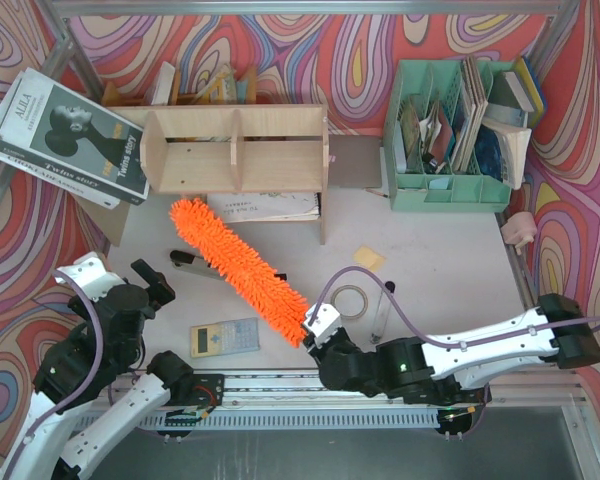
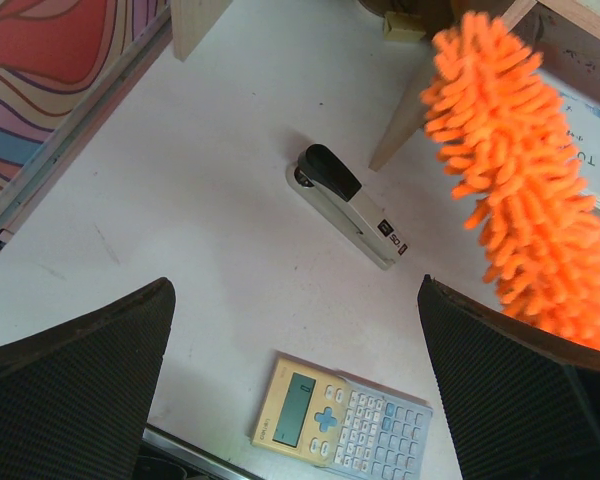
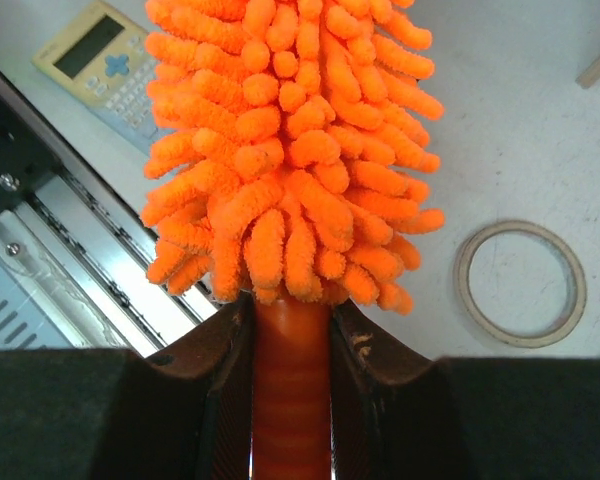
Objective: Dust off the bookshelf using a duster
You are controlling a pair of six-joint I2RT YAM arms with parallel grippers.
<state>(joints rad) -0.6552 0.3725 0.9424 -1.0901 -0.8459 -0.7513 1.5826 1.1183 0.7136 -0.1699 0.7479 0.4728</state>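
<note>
Two claws differ: right claw [image 3: 290, 350] clamps the duster [image 1: 242, 268] handle, fluffy tip near the shelf [image 1: 235, 150] front edge; left claw [image 2: 295, 300] gapes over open counter [image 2: 180, 180] by stapler [image 2: 350, 205], calculator [image 2: 340, 415].

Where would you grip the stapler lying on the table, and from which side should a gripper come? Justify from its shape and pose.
Grip the stapler across its narrow mid-body, coming straight down from above. It lies flat on the table and is long and slim, so the fingers should fit down either long side.
</note>
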